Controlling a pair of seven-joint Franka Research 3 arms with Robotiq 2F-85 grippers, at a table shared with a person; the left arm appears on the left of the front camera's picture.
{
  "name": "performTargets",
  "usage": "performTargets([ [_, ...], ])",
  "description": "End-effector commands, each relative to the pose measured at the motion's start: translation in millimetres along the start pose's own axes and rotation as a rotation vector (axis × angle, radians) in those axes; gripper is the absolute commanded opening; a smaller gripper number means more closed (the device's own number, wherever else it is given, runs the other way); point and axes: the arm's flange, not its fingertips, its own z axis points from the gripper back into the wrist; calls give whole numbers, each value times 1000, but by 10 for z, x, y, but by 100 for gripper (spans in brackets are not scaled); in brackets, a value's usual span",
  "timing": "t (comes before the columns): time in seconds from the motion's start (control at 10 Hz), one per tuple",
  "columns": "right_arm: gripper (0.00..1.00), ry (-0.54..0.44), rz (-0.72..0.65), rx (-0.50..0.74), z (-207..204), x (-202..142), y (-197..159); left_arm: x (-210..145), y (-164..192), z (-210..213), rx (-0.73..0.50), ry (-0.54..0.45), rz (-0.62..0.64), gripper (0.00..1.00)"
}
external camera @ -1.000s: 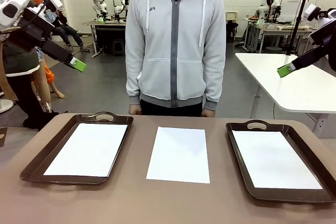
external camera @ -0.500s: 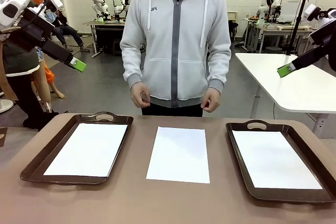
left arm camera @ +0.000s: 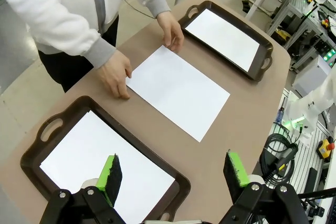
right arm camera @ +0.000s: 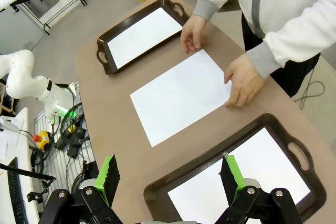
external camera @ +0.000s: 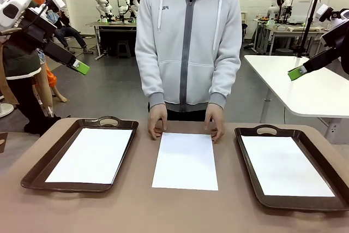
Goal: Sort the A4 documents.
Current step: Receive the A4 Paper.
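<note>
One white A4 document (external camera: 185,160) lies flat on the brown table between two dark brown trays; the left wrist view shows this sheet (left arm camera: 177,91) too, and so does the right wrist view (right arm camera: 182,95). The person's hands (external camera: 157,121) rest on its far edge. Another sheet (external camera: 91,154) lies in the left tray (external camera: 41,163), and a third (external camera: 284,165) in the right tray (external camera: 247,162). My left gripper (external camera: 80,67) hangs high at the far left, open and empty (left arm camera: 174,174). My right gripper (external camera: 297,72) hangs high at the far right, open and empty (right arm camera: 168,174).
A person in a grey hooded jacket (external camera: 188,42) stands at the far side of the table, leaning over it. A white table (external camera: 305,88) stands behind on the right.
The person has stepped closer and lowered both hands from waist height onto the far edge of the middle sheet. Neither arm has moved.
</note>
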Motion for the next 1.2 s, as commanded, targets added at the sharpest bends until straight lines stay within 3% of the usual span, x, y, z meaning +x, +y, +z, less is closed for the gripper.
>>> performTargets([
  [0.0,100,9,4,0,-8,-6,4,-2,1,3,1,1,-5,100],
  [1.1,100,9,4,0,-8,-6,4,-2,1,3,1,1,-5,100],
])
